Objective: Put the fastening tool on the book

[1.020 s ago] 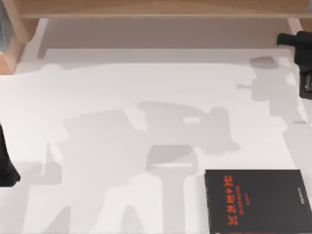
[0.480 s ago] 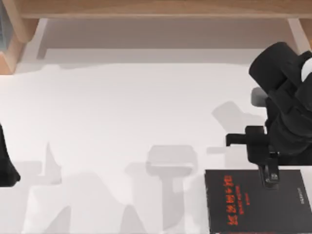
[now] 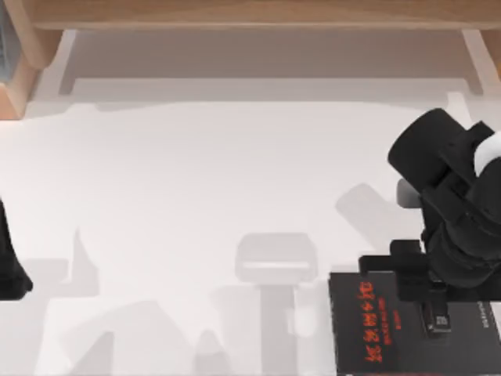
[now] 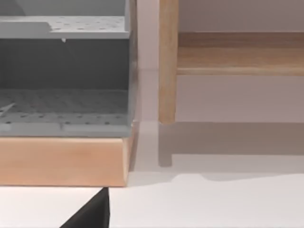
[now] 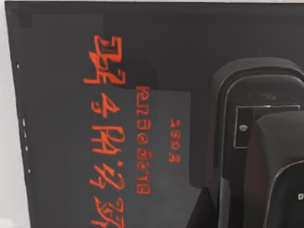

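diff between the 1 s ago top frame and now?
The right arm swung in from the top view's upper right edge, and its right gripper now hangs over the book. Whether it holds anything is unclear. The book hasn't shifted; the left arm stays parked at the left edge.

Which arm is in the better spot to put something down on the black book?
The right arm. Its tool hangs right over the book, beside the red lettering. The left arm sits parked at the table's left edge, far from the book.
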Action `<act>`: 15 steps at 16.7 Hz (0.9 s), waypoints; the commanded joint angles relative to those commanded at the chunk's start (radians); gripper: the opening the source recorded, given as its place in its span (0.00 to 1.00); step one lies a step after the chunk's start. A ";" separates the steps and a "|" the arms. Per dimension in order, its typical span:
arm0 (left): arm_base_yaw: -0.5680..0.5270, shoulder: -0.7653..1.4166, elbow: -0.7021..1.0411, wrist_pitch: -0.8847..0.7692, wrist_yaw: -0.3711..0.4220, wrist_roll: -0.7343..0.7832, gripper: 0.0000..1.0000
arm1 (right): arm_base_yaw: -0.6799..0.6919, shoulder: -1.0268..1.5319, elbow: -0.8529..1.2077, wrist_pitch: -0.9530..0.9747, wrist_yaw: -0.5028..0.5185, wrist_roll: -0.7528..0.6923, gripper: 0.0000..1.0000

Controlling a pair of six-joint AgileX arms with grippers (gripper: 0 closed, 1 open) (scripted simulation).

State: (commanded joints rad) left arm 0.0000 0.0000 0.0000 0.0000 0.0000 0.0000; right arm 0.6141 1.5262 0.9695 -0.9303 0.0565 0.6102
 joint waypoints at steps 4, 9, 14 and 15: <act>0.000 0.000 0.000 0.000 0.000 0.000 1.00 | -0.004 0.011 -0.008 0.016 -0.001 0.000 0.00; 0.000 0.000 0.000 0.000 0.000 0.000 1.00 | -0.003 0.050 -0.070 0.120 0.000 -0.002 0.00; 0.000 0.000 0.000 0.000 0.000 0.000 1.00 | -0.003 0.054 -0.075 0.129 0.000 -0.002 0.08; 0.000 0.000 0.000 0.000 0.000 0.000 1.00 | -0.003 0.054 -0.075 0.129 0.000 -0.002 0.15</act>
State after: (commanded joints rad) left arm 0.0000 0.0000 0.0000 0.0000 0.0000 0.0000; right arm 0.6110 1.5798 0.8945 -0.8017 0.0563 0.6079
